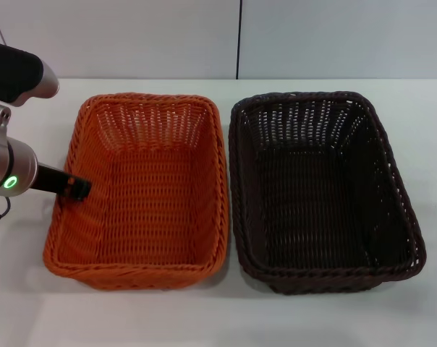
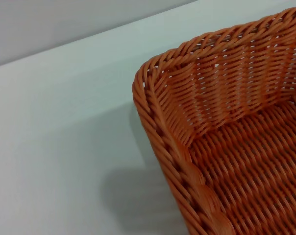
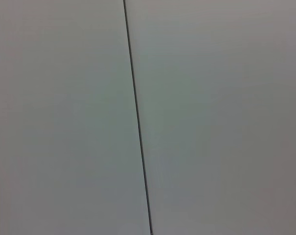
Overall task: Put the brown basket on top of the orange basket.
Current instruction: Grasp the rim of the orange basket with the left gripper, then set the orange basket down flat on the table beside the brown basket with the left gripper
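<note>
White table (image 1: 30, 311) fills the scene, and behind it stands a pale wall (image 1: 132, 36) with one thin dark vertical seam. Nearest to the robot, the front rims of two baskets lie almost in one line. The orange basket (image 1: 142, 191) sits on the left side of the table and the brown basket (image 1: 321, 189) sits on the right side, just beside it; their long sides run next to each other with only a narrow gap between. Both stand flat on the table, open side up, and nothing lies inside them. The left gripper (image 1: 77, 188) reaches from the left edge over the left rim of the orange basket, its dark tip at the rim, but it cannot be told if the fingers are spread or pressed together. On the wrist behind it a green ring light glows. The left wrist view shows one corner of the orange basket and bare table beside it. The right gripper does not appear; its wrist view shows only the wall with the seam.
</note>
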Robot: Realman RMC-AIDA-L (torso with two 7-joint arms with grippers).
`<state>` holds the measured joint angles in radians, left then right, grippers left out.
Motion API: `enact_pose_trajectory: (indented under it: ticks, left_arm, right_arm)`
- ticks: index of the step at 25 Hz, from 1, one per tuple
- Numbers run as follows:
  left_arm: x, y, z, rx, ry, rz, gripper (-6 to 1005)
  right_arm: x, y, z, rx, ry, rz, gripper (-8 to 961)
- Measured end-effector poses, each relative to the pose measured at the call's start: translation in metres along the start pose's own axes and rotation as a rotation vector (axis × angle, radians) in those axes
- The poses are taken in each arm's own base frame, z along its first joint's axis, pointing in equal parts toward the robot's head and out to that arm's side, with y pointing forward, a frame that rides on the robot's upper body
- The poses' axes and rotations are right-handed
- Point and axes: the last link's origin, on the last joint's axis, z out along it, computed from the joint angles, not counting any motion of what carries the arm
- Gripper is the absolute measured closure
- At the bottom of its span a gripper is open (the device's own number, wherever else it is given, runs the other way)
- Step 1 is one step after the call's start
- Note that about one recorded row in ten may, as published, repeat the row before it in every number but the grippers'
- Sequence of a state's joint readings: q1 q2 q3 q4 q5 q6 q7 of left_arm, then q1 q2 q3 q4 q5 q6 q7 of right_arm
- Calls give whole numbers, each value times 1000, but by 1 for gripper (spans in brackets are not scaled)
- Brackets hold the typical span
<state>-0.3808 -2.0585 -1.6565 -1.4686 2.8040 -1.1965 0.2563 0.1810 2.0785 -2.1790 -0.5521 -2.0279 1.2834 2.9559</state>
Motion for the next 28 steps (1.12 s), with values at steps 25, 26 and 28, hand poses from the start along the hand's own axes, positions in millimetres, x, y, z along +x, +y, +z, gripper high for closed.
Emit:
enact_pose_trajectory:
  ticks: [25, 26, 28]
  left_arm:
    - [38, -31, -72, 122, 177, 486, 797]
    - [38, -31, -72, 122, 177, 486, 802]
    - [43, -32, -83, 101, 191, 586, 813]
  right_arm:
    - [-1, 0, -1, 8, -4, 9, 231]
    - [-1, 0, -1, 8, -5, 9, 230]
    - [-1, 0, -1, 9, -6, 11, 230]
